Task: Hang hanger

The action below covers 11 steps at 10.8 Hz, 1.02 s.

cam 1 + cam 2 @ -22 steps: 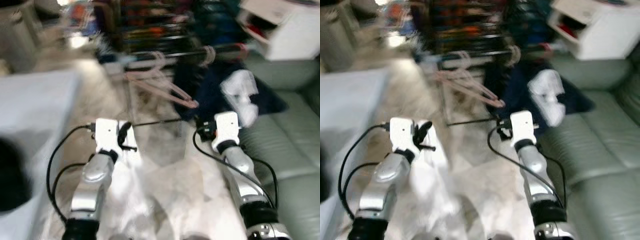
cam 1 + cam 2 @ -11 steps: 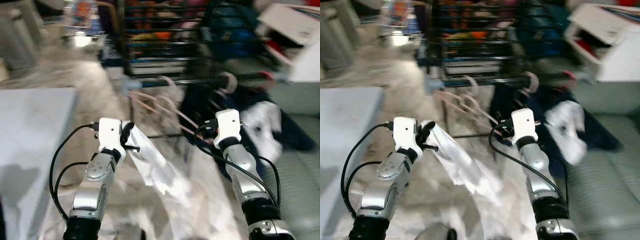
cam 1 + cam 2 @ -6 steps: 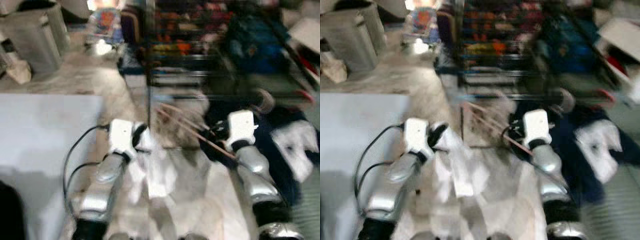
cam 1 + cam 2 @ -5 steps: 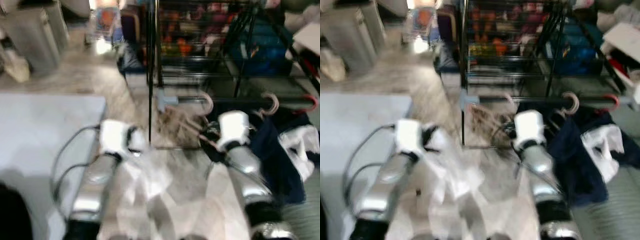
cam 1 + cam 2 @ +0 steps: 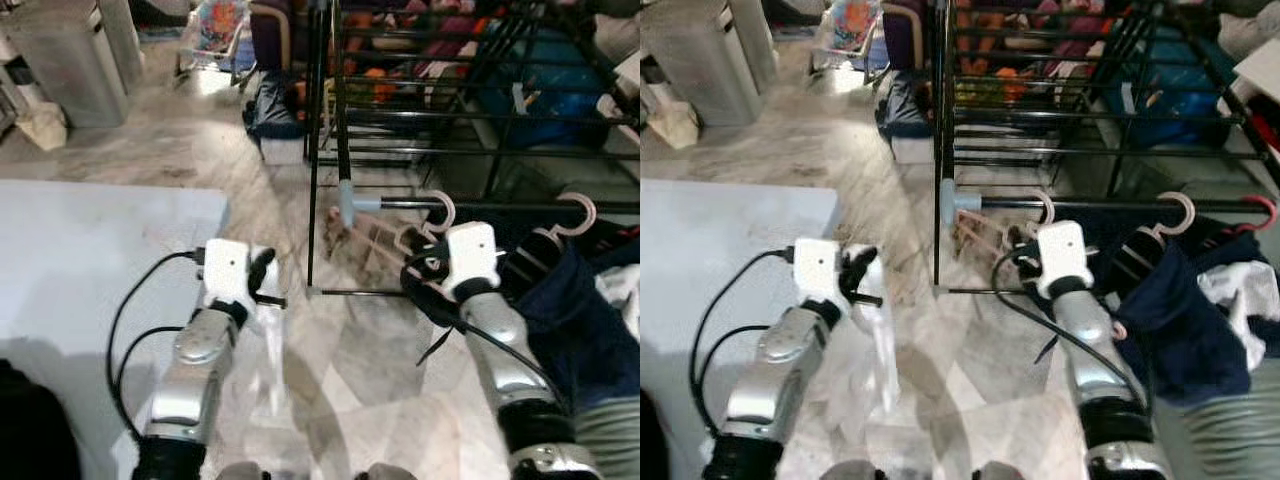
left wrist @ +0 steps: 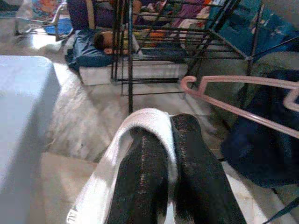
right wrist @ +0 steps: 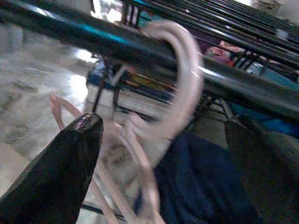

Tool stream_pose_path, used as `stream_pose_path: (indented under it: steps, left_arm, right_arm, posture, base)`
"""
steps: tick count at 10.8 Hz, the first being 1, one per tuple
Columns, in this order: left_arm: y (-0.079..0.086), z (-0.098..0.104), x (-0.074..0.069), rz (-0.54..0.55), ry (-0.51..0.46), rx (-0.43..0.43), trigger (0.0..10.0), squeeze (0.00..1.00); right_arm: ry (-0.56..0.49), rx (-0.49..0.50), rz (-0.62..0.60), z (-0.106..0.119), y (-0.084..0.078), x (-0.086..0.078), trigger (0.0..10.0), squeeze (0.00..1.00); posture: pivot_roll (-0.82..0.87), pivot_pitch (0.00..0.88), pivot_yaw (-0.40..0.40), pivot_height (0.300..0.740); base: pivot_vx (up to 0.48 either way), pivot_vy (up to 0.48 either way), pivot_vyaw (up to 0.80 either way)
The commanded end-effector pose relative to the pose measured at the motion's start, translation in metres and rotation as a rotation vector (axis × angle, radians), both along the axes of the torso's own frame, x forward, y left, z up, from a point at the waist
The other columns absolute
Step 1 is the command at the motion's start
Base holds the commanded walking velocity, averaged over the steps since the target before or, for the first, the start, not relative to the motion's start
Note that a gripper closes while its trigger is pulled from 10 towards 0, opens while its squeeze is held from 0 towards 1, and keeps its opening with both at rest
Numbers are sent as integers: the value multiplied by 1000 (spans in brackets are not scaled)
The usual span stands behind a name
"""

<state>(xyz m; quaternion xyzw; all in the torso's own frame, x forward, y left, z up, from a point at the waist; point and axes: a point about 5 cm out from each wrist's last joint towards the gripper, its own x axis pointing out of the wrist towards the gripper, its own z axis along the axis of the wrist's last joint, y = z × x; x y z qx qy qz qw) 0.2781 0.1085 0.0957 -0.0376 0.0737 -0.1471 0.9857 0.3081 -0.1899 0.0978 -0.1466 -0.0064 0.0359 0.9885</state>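
Pink hanger (image 7: 180, 88) hooked over the rack rail (image 7: 117, 44); hanging looks done. Right gripper (image 7: 163, 154) spread wide just below the rail, hanger free between its fingers. Left gripper (image 6: 163, 168), well short of the rail, pinches a white cloth (image 6: 110, 172).

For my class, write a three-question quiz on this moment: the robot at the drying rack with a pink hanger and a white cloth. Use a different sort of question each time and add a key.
1. True or false: the pink hanger's hook is over the rack's black rail.
2. Which gripper is shut on the white cloth? A) left gripper B) right gripper C) both
3. Fill the gap: the dark blue garment hangs on the robot's ____ side of the pink hanger.

Key: 1 true; 2 A; 3 right. The right gripper's fingers stand spread wide on either side of the hook, while the left fingers pinch the cloth.
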Motion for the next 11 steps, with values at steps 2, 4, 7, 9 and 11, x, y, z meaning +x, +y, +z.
stream_pose_path:
  steps: [2, 4, 7, 9, 11]
  left_arm:
    - [-5, 10, 0, -24, -36, -5, 10000, 0]
    - [-5, 6, -2, -34, -9, 1, 10000, 0]
    - [-6, 2, -8, -61, 26, 20, 10000, 0]
    - [-3, -1, -14, -75, 54, 40, 10000, 0]
    - [-3, 0, -18, -84, 66, 43, 10000, 0]
  right_arm:
    - [45, -32, -30, -5, -15, -9, 10000, 0]
    - [96, -71, -19, -4, -36, -11, 10000, 0]
    - [253, -163, 105, -4, -69, -6, 10000, 0]
    - [324, -144, 366, 9, -61, 4, 10000, 0]
    - [385, -158, 552, 20, -55, 9, 10000, 0]
  posture:
    - [-21, 12, -21, 740]
    - [-33, 29, -18, 740]
    - [-30, 58, -7, 740]
    - [-16, 78, -1, 740]
    - [-6, 94, -4, 740]
  base:
    - [0, 0, 0]
    - [0, 0, 0]
    - [0, 0, 0]
    - [0, 0, 0]
    - [0, 0, 0]
